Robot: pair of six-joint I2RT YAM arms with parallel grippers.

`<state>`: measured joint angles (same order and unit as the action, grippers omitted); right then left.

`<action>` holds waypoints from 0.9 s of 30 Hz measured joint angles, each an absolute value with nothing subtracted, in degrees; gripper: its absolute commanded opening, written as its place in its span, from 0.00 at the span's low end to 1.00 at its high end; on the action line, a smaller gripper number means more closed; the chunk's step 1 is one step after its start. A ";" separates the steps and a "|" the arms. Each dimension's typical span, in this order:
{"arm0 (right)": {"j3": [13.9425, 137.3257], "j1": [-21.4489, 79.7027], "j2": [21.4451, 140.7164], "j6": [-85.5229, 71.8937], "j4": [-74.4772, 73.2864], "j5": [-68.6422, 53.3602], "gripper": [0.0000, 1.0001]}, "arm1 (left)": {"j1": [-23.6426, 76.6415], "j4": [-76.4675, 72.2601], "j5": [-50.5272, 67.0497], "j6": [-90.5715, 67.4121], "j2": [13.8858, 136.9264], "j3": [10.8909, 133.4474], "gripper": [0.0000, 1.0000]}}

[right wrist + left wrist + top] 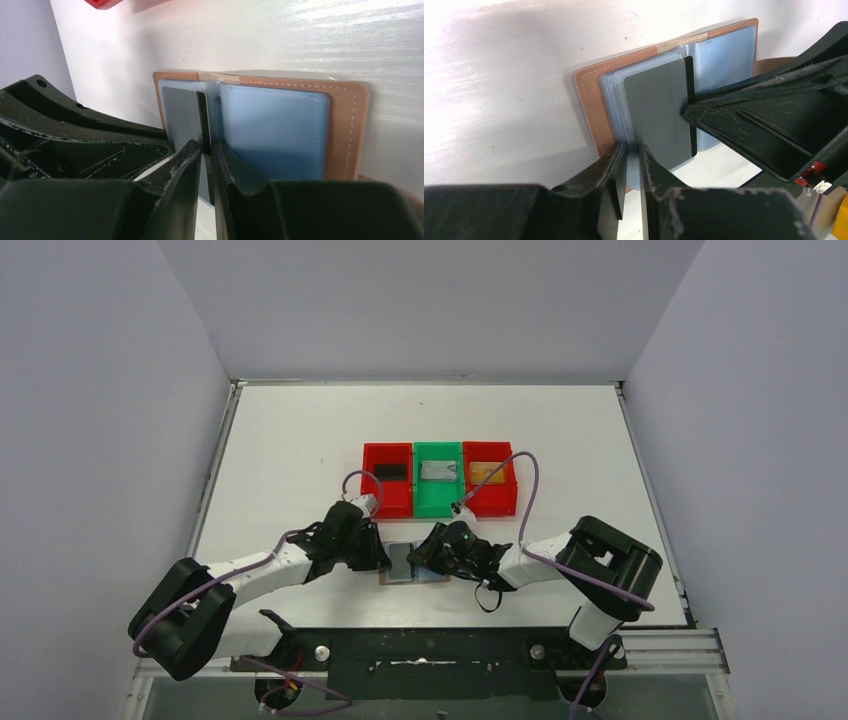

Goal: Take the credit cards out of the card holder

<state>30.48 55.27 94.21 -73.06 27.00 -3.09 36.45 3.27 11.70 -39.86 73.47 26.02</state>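
The tan card holder (410,572) lies open on the table between my two grippers, pale blue pockets up. In the left wrist view a dark grey credit card (656,110) sticks partway out of a clear pocket of the card holder (589,100). My left gripper (631,147) is shut on the near edge of that pocket sleeve. My right gripper (206,147) is shut on the dark card's edge (202,120), beside the blue right pocket (272,130). From above, the left gripper (383,558) and the right gripper (428,558) meet over the card holder.
Three bins stand in a row just behind the card holder. A red bin (370,485) holds a black card (390,471). A green bin (438,502) holds a silver card (438,471). A second red bin (492,502) holds a gold card (486,470).
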 measured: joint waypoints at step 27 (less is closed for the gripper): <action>25.34 55.18 90.96 -72.14 30.81 -4.38 0.02 | 38.11 2.11 9.41 -41.71 72.60 24.99 0.00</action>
<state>25.34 55.18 90.96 -72.14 30.81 -4.38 38.11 2.11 9.41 -41.71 72.60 24.99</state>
